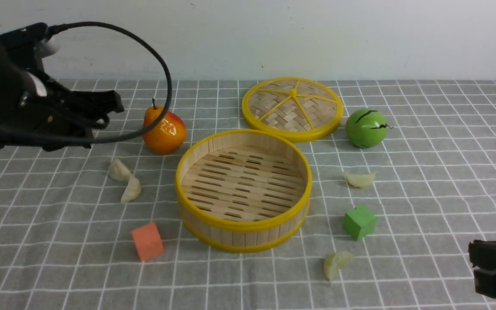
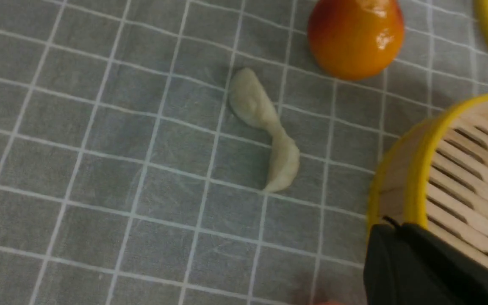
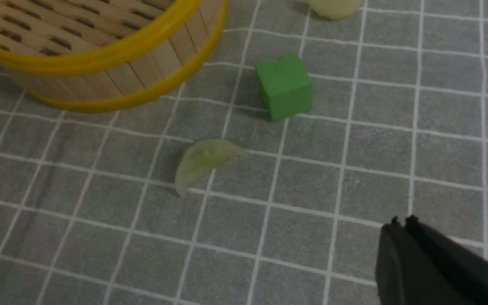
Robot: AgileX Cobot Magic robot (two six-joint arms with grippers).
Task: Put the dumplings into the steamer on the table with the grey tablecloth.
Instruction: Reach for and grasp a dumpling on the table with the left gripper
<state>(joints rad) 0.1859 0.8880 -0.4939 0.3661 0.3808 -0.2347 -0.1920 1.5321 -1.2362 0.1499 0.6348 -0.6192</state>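
The empty steamer stands mid-table on the grey tablecloth. Two dumplings lie touching to its left, one behind the other; they also show in the left wrist view. To its right lie a cream dumpling and a greenish dumpling, which also shows in the right wrist view. My left gripper hangs shut and empty above the cloth, left of and behind the pair. My right gripper is shut and empty at the front right.
A flat woven lid lies behind the steamer. An orange-red toy fruit stands at its back left, a green ball at the back right. An orange cube sits front left, a green cube between the right dumplings.
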